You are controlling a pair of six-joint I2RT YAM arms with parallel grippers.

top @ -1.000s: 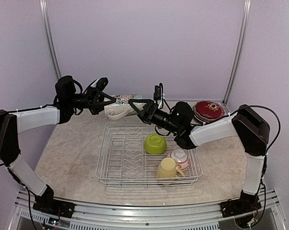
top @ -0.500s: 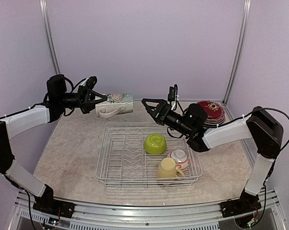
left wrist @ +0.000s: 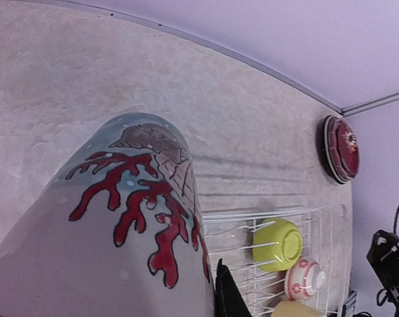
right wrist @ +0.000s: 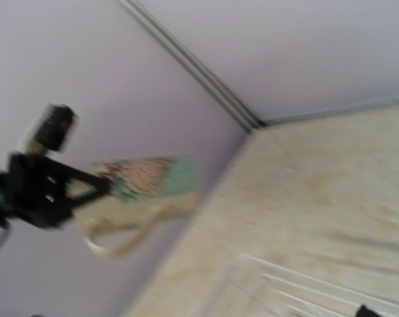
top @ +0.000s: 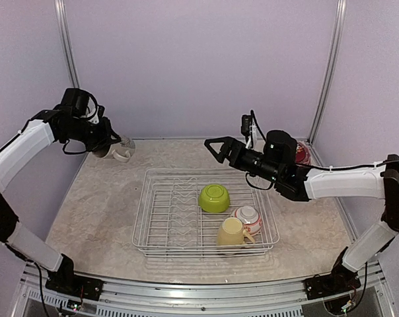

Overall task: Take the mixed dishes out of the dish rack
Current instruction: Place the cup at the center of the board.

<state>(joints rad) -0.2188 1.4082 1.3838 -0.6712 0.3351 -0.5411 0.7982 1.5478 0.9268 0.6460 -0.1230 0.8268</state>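
Gripping the tall cream mug [top: 120, 150] above the table's [top: 100, 211] far-left corner, the left gripper [top: 109, 143] pinches it with its long axis tilted and its looped handle hanging below; it is glossy ceramic with a red coral print. The right gripper [top: 213, 150] stands spread near the far edge of the white wire dish rack [top: 166, 224].

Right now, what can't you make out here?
The left pincer: left wrist view, the printed mug covers most.
The stack of plates: top view, right arm hides most; count unclear.
The mug's print: right wrist view, motion-blurred.
The yellow mug: left wrist view, cut by bottom edge.
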